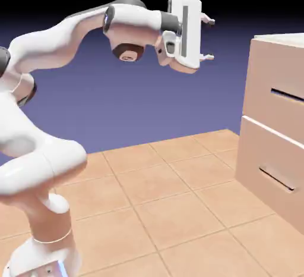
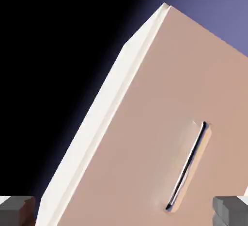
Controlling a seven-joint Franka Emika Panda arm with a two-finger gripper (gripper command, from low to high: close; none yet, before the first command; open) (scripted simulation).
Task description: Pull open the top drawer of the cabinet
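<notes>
Our gripper [image 1: 208, 38] hangs with its fingers spread and empty, up in open air well short of the cabinet [image 1: 261, 79], higher than its top. The top drawer [image 1: 276, 100] sits shut below — rigid, probably sliding stiffly. We judge its thin bar handle [image 2: 186, 167] the only hold — clear room lies between.

Arm [image 1: 65, 32] glossy white, dark grey bands at the joints. End effector [image 1: 209, 38] white body with a grey stripe, small grey fingertips [image 2: 17, 209]. Cabinet [image 1: 261, 151] pale beige-pink, lighter cream-white top. Top drawer [image 1: 276, 88] same beige-pink, thin dark bar handle [image 1: 288, 95]. Lower drawer [image 1: 267, 169] matches, dark handle too. Floor [image 1: 172, 204] terracotta-orange square tiles with darker grout lines. Backdrop blue-violet, fading to black at the top.
</notes>
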